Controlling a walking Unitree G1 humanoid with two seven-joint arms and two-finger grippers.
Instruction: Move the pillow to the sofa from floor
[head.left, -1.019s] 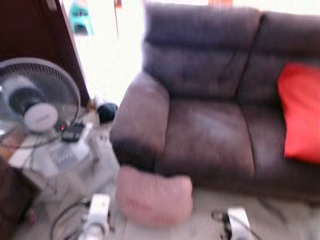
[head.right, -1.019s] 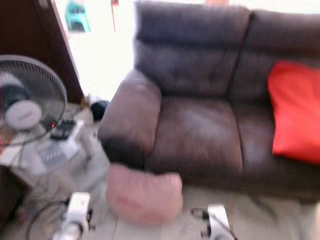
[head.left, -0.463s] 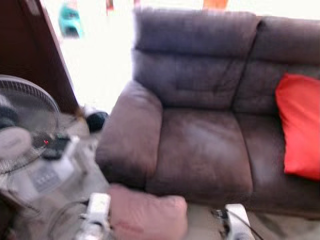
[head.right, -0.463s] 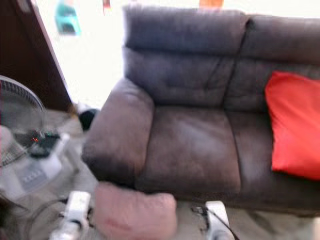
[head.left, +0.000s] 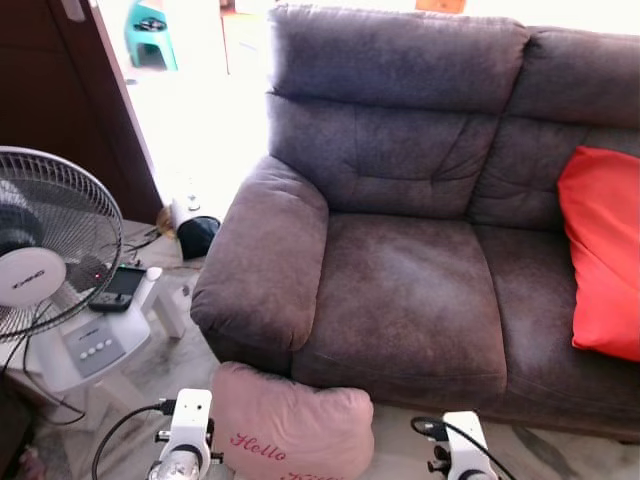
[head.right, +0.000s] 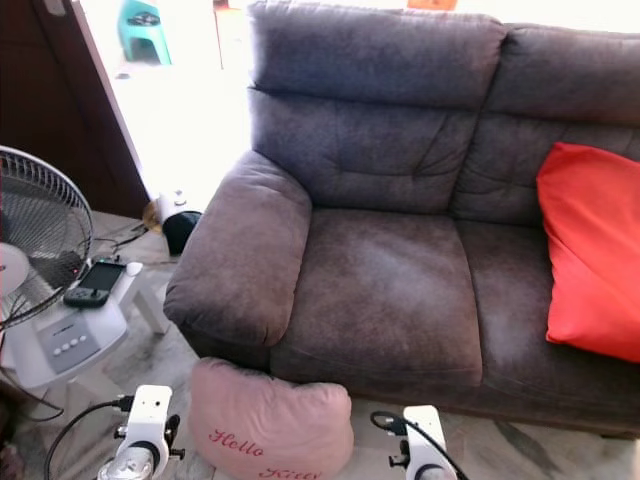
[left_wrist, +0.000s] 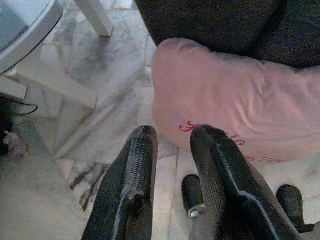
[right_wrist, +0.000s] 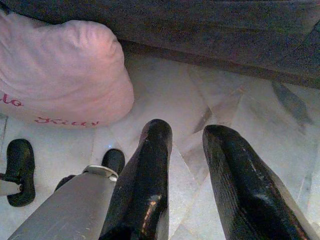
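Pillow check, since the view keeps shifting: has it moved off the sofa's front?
No. The pillow leans against the sofa below the armrest, as before; only the camera moved.

Both arms hang low in front of the body. The left gripper (left_wrist: 172, 137) points down, its two black fingers slightly apart and holding nothing. The right gripper (right_wrist: 187, 132) also points down, fingers apart, empty.
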